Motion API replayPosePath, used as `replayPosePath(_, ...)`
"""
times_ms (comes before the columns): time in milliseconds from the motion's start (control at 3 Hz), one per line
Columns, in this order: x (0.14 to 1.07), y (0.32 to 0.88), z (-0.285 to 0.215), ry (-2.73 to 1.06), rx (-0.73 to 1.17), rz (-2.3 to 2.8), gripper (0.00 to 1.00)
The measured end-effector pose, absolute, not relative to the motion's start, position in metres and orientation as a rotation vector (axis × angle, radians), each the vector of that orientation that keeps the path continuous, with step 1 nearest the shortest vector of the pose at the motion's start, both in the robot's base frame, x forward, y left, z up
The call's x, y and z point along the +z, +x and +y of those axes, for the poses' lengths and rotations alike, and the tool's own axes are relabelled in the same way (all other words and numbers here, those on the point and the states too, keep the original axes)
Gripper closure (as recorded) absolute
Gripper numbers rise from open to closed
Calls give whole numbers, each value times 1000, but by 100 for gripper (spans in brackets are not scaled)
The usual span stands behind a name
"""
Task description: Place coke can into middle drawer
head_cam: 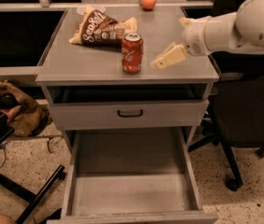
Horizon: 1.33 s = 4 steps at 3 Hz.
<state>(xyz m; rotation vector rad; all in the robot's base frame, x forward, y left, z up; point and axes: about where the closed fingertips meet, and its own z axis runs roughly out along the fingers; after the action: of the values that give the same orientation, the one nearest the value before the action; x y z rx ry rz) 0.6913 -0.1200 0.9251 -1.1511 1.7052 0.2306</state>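
My end effector hovers at the can's three o'clock, seemingly apart; it is wide open. The drawer stands open at six.

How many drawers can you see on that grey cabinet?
2. The upper drawer, with a black handle, sits just under the top; the middle drawer below it is pulled out. Lower ones may be hidden. The gripper hovers over the top, beside the can.

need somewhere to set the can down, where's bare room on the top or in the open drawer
The middle drawer floor is bare. On the cabinet top, the front-left strip before the chip bag is free. Crowded: coke can with the gripper just right of it; orange at back.
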Motion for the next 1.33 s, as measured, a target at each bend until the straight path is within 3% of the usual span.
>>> replayPosePath(1000, 917, 711, -119, -1097, 240, 1691, 0)
replayPosePath(1333, 898, 734, -86, -1123, 349, 1689, 0)
